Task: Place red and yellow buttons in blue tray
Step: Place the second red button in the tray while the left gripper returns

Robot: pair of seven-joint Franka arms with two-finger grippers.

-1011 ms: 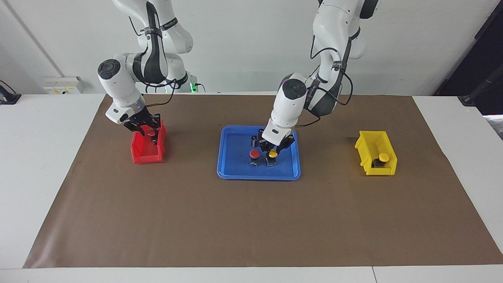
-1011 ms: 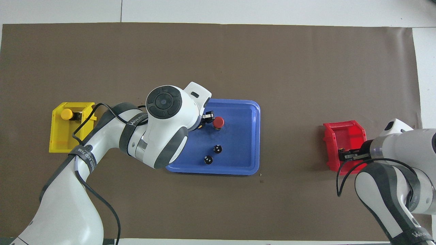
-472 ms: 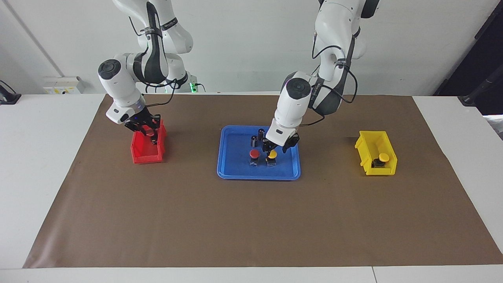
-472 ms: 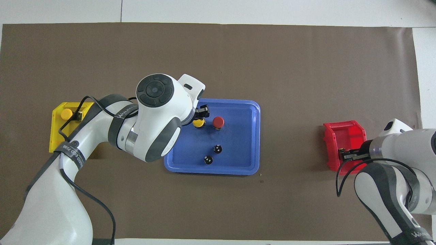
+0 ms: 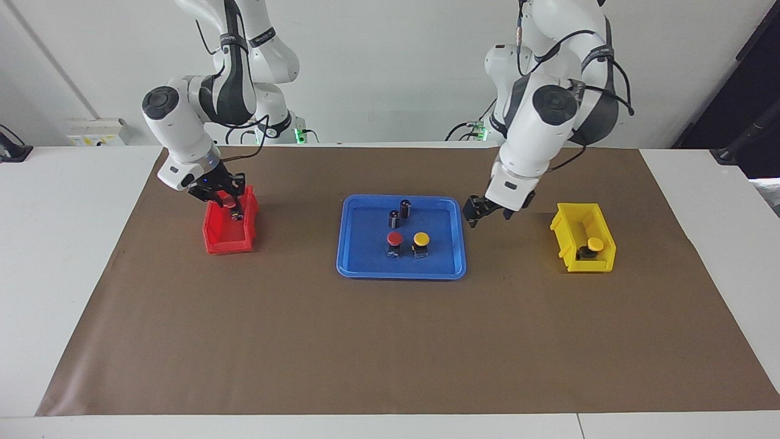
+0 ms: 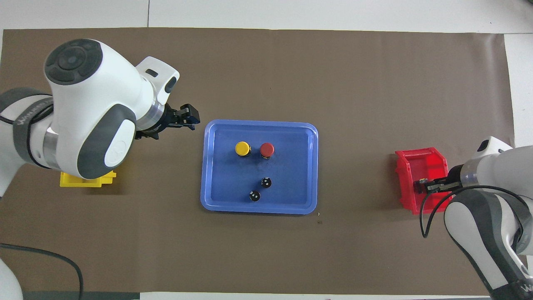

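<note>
The blue tray point(image 5: 365, 262) point(image 6: 216, 196) lies mid-table. In it stand a red button point(image 5: 395, 239) point(image 6: 267, 149) and a yellow button point(image 5: 421, 239) point(image 6: 242, 148), side by side. My left gripper point(image 5: 490, 214) point(image 6: 188, 118) hangs open and empty over the mat between the tray and the yellow bin point(image 5: 583, 245). Another yellow button point(image 5: 594, 245) sits in that bin. My right gripper point(image 5: 228, 203) point(image 6: 420, 186) is over the red bin point(image 5: 230, 235) point(image 6: 420, 166), shut on a red button point(image 5: 229, 197).
Two dark capless cylinders point(image 5: 405, 207) point(image 5: 394, 218) stand in the tray, nearer the robots than the buttons. A brown mat point(image 5: 390, 341) covers the table. In the overhead view the left arm hides most of the yellow bin point(image 6: 87, 180).
My left gripper let go of the yellow button in the tray, opened, rose and swung toward the yellow bin. My right gripper closed on the red button and lifted slightly.
</note>
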